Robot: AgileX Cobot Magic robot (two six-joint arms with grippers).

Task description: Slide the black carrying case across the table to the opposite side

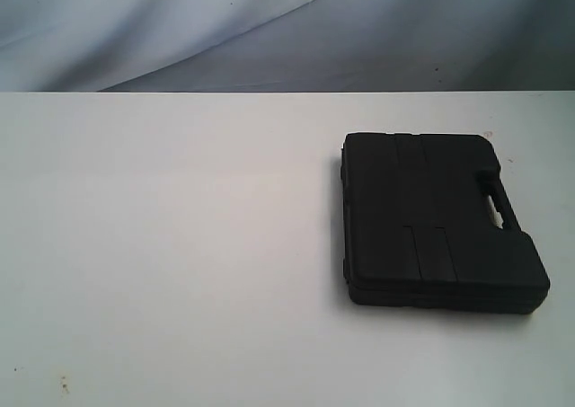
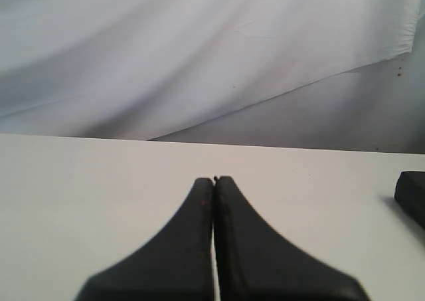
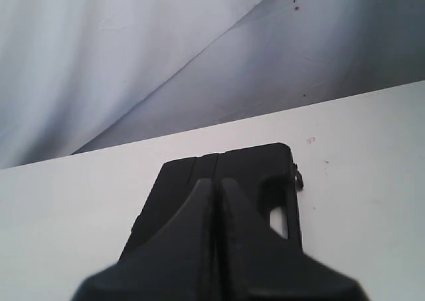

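Jaws both clenched, empty: shut pair likely serves you as blunt pusher, no grasp needed. Your black carrying case (image 1: 440, 218) lies flat on bench (image 1: 180, 245), right half; right jaws point at it, left jaws well apart.

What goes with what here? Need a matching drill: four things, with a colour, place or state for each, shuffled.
Things:
1. case
2. table
3. left gripper
4. cloth

Descriptions:
A. white, with small specks
B. shut, holding nothing
C. black, lying flat on the right of the exterior view
D. pale grey-blue, hanging behind the table

Pairs: 1-C, 2-A, 3-B, 4-D
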